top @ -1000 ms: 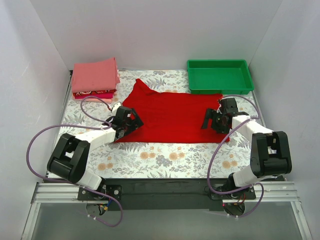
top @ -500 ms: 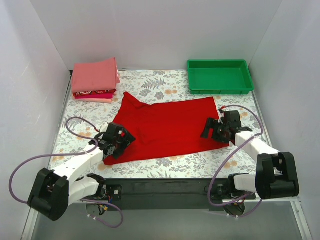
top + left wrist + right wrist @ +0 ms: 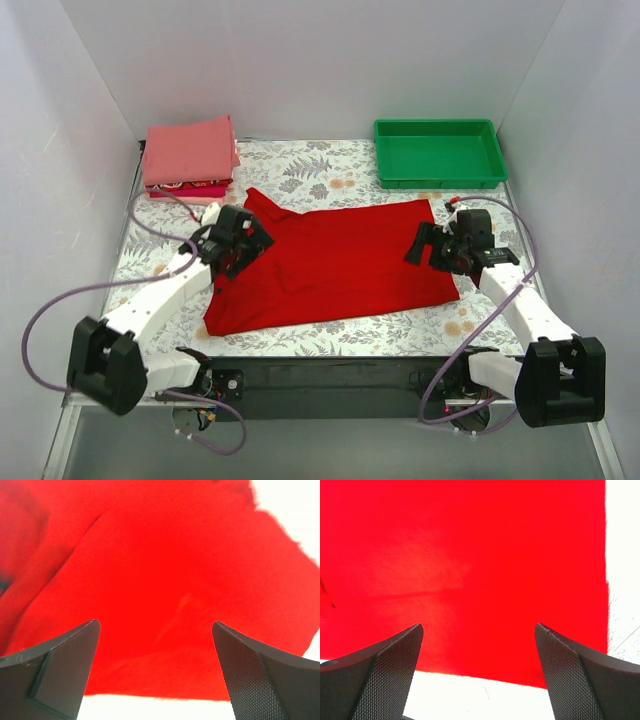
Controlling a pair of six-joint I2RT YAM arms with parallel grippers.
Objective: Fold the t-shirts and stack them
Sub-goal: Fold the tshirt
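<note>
**A:** What are the arms made of, by the look of them?

**B:** The left arm [image 3: 150, 305] and the right arm [image 3: 525, 310] both have white links between chunky black joint housings.

**A:** Any cables?

**B:** Thin mauve cables [image 3: 26, 340] loop out beside each arm.

**A:** And the fingers?

**B:** The fingers [image 3: 375, 675] are dark grey wedges with a fine cross-hatched grip. In the left wrist view one looks smooth.
</note>
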